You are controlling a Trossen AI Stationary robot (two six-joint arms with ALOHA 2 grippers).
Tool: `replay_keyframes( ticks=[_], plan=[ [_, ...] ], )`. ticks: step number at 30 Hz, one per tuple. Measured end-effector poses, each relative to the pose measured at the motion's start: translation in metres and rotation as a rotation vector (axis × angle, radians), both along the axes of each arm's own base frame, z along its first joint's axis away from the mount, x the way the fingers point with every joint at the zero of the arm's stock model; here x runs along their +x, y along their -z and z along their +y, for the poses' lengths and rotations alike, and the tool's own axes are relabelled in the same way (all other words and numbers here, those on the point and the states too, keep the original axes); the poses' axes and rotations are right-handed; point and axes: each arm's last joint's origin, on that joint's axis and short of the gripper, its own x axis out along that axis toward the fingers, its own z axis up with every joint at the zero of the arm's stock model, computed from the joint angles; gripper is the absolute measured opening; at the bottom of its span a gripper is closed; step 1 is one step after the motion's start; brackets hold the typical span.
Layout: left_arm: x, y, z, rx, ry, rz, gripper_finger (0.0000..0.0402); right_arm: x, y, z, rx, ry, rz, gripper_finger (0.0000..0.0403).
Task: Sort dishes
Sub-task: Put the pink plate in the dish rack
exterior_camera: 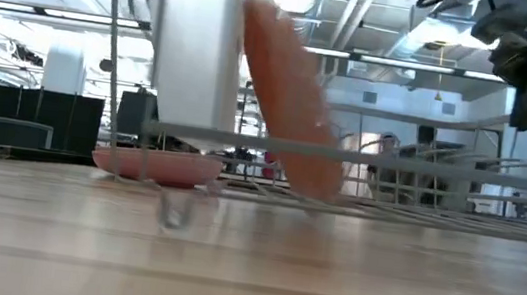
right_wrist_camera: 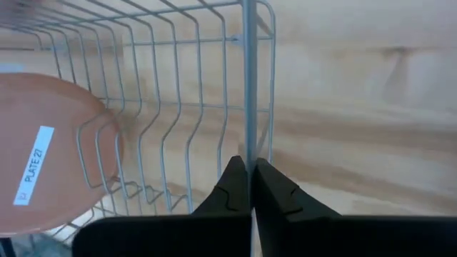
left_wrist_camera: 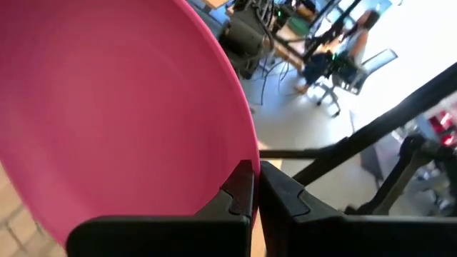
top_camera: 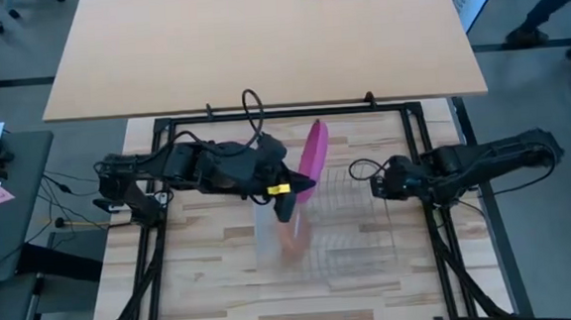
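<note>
From above, you see the left end effector (top_camera: pixel 285 192) at the worktop's (top_camera: pixel 214 283) centre, clamped on the magenta plate (top_camera: pixel 312 150) standing on edge toward its 1 o'clock. The right end effector (top_camera: pixel 376 175) is moving at 3 o'clock, fingers pressed together on a wire of the wire rack (top_camera: pixel 355 237). At worktop level, an orange plate (exterior_camera: pixel 289 100) leans in the rack and a pale pink plate (exterior_camera: pixel 158 165) lies flat at 9 o'clock; a workshop lies behind.

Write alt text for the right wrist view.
The right hand is shut on a vertical wire at the edge of the silver wire rack. An orange-tan plate with a white label stands in the rack, over a pale wooden table.
</note>
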Motion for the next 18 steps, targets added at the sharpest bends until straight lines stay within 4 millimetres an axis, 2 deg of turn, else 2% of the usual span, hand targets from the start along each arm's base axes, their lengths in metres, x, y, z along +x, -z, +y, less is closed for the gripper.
replay_keyframes(
  ticks=[6,12,18],
  plan=[
    [-0.012,-0.007,0.018,0.066,0.009,0.022,0.0000,0.002,0.000,-0.019,-0.032,0.084,-0.008,0.0001],
    [-0.010,-0.008,0.039,0.070,0.072,0.025,0.0000,0.001,0.000,-0.040,-0.059,0.107,-0.003,0.0001],
    [-0.010,-0.009,0.049,0.055,0.061,0.015,0.0000,0.001,0.000,-0.052,-0.066,0.140,-0.007,0.0010]
  ],
)
